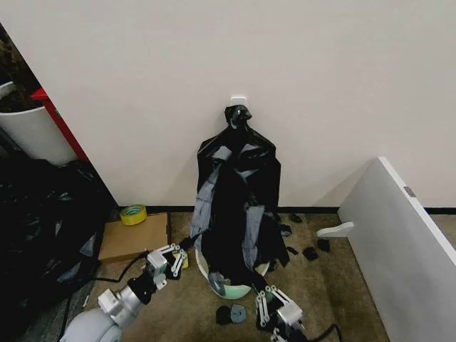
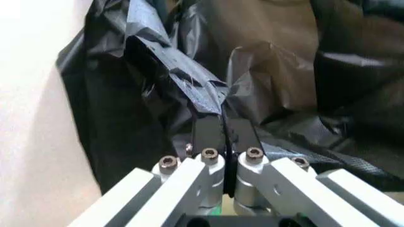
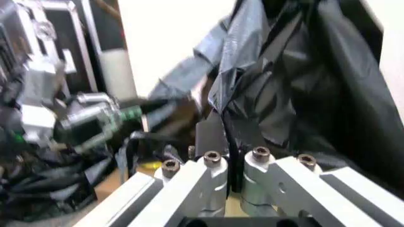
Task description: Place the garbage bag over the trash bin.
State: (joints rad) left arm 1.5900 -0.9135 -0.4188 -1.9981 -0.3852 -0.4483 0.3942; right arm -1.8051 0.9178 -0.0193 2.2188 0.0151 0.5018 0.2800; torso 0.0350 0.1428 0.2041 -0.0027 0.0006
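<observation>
The garbage bag (image 1: 235, 246), thin glossy black plastic, hangs over the trash bin (image 1: 236, 290), whose cream rim and pale green side show below it. At the bin's left, my left gripper (image 1: 179, 255) is shut on the bag's edge. The left wrist view shows that gripper (image 2: 222, 116) with fingers pressed together on a fold of the bag (image 2: 170, 71). My right gripper (image 1: 265, 296), in front of the bin and to its right, is shut on the bag's other edge. The right wrist view has this gripper (image 3: 228, 132) pinching the bag (image 3: 284, 90).
A knotted bundle of black bags (image 1: 239, 164) hangs from a wall hook above the bin. A cardboard box (image 1: 135, 241) with a tape roll (image 1: 133, 214) lies to the left, beside heaped black sheeting (image 1: 43, 221). A white board (image 1: 399, 242) stands right. Black scraps (image 1: 231, 314) litter the carpet.
</observation>
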